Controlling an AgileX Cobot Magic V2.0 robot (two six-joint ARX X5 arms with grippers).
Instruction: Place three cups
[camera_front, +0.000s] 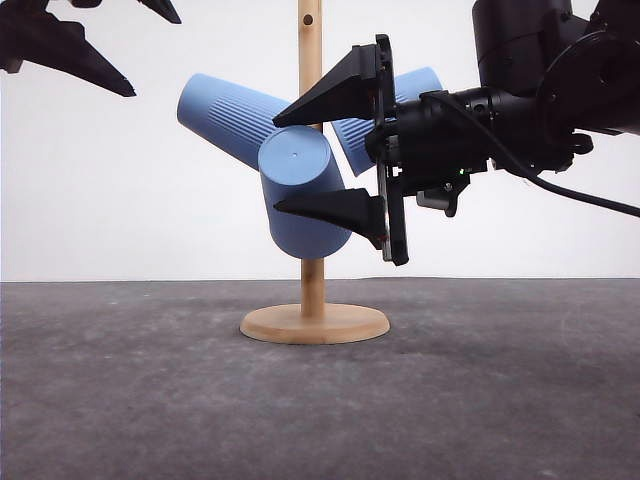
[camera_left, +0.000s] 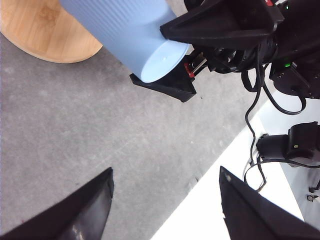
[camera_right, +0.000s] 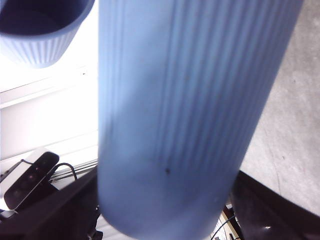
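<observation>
The right gripper (camera_front: 332, 158) has its fingers spread wide around the front cup (camera_front: 303, 197) hanging on the wooden stand (camera_front: 312, 160), so a careless pull back could knock it down to the counter (camera_front: 150, 400).

- Ribbed light-blue cup (camera_right: 185, 115) close against my camera, running lengthwise through the frame, fine vertical ribs, one small dark speck on its side.
- My two dark fingers (camera_right: 265, 205) sit either side of its near end; whether they touch it is unclear.
- Second blue cup (camera_right: 42, 35) off in one corner, dark inside visible past its rim.
- Grey table surface (camera_right: 290, 125) beyond.
- Small black camera device (camera_right: 30, 177) with cables against a bright white background.
</observation>
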